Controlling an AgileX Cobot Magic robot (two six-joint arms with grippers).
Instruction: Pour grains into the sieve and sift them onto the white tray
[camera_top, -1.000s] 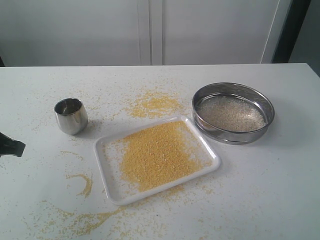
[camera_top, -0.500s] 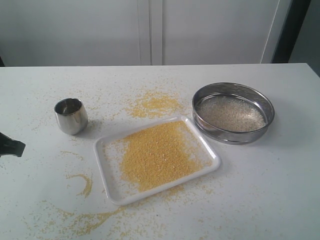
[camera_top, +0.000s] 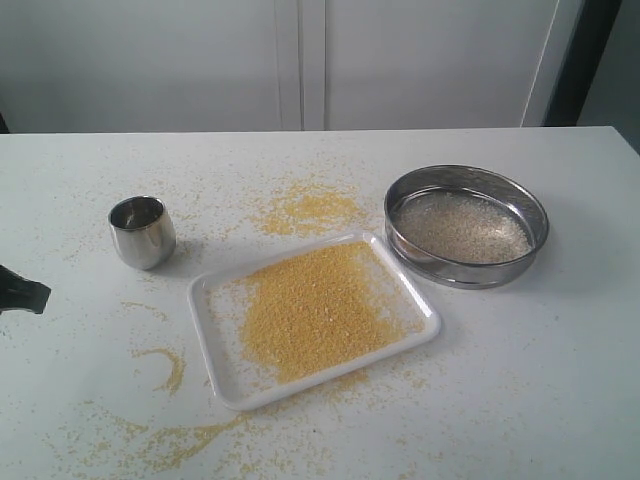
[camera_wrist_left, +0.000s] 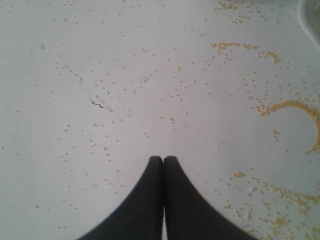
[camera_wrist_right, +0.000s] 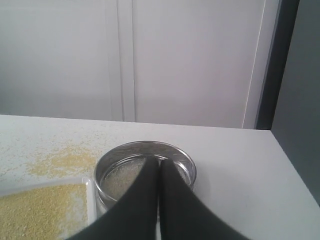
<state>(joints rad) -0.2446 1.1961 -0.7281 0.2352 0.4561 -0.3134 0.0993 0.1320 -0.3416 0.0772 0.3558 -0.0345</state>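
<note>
The left tool is closed on nothing, its two dark fingers pressed tip to tip above bare worktop dusted with stray yellow specks. In the exterior view it sits at the 9 o'clock edge. The right tool is likewise closed and empty, poised above the worktop and facing the sieve.

Taking the white tray as the centre of the dial, the sieve stands at 2 o'clock, just beside the tray's corner, and a small steel cup stands upright at 10 o'clock, apart from it. The grains lie parted. Yellow meal is heaped across the tray, and whitish kernels rest on the sieve's mesh. More meal is scattered on the worktop at 12 and at 7 o'clock.

The sieve looks stiff and fairly light, with a slick steel wall. A pinch over the rim, one finger inside and one outside, seems the surest hold (the kernels will slide if it tips). The tray is probably light plastic that skates easily, and its low rim offers little to grip.
</note>
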